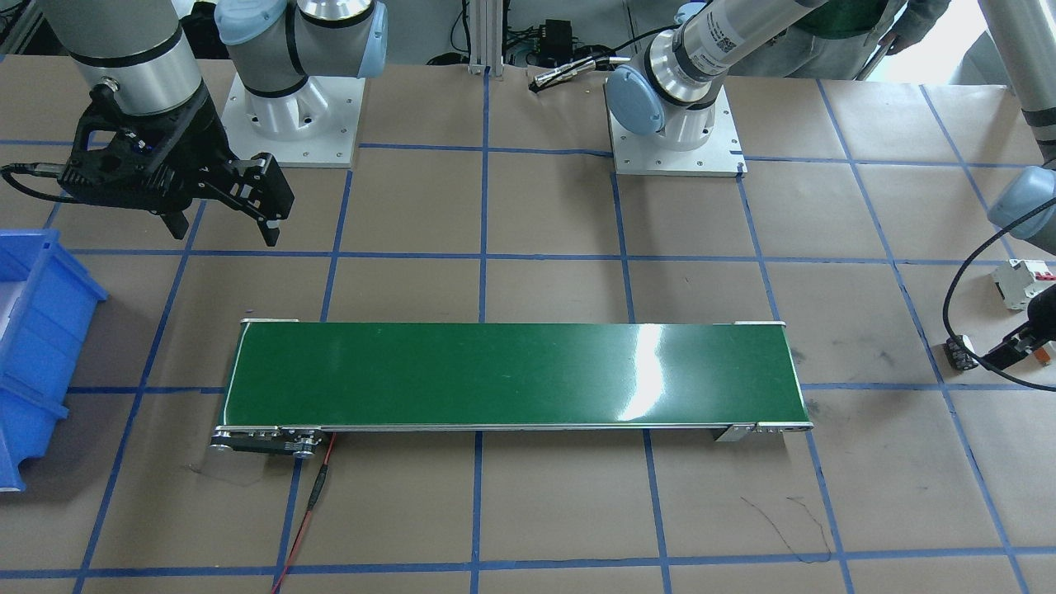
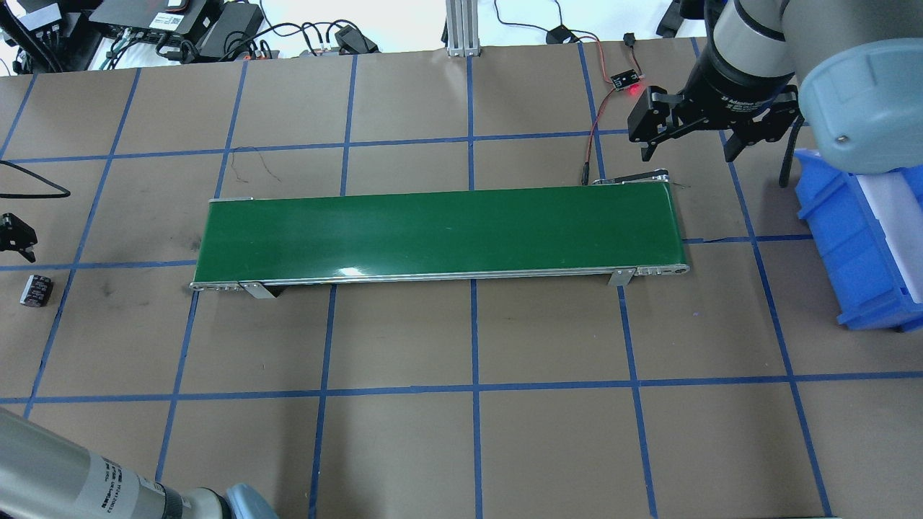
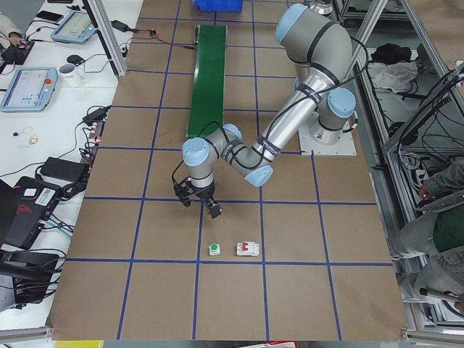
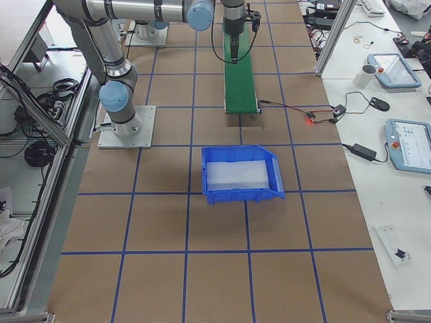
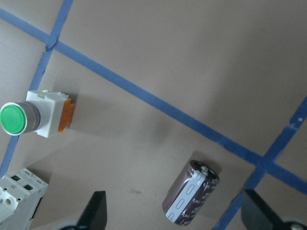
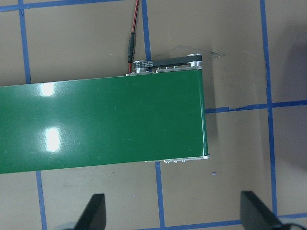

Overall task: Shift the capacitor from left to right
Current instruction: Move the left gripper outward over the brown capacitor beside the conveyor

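The capacitor (image 5: 191, 192) lies on its side on the brown tabletop (image 5: 168, 62), lower right of centre in the left wrist view and at the far left edge of the overhead view, well apart from the green conveyor belt (image 2: 440, 232). The left end effector (image 3: 201, 206) hangs near it, fingers spread wide, grasping nothing. The right end effector (image 2: 689, 148), upper right in the overhead view, is likewise wide open and empty by the belt's end.
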`<action>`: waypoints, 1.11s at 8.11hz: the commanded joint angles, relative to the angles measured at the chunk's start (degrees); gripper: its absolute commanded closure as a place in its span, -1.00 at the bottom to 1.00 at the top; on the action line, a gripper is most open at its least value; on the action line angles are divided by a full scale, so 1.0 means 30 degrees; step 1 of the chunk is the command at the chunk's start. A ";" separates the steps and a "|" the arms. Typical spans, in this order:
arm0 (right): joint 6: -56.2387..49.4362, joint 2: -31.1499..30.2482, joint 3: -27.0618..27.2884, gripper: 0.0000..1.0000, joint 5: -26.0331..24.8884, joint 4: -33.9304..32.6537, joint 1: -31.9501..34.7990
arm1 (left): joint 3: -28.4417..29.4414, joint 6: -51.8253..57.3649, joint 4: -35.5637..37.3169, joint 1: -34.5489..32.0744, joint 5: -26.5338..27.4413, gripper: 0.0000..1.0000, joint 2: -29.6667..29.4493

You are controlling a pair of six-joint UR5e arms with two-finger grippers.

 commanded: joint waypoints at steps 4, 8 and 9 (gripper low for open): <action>-0.0075 0.0001 0.0000 -1.00 -0.0009 -0.0025 0.0000 | -0.1884 0.6345 -0.0085 -0.0380 0.2092 -1.00 0.0427; -0.0133 0.0001 -0.0029 -1.00 -0.0009 -0.0025 0.0000 | -0.1767 1.3177 0.0411 -0.0322 0.0524 -1.00 0.0399; -0.0133 0.0001 -0.0029 -1.00 -0.0038 -0.0025 0.0000 | -0.1766 1.3213 0.1979 -0.0292 -0.1521 -1.00 0.0428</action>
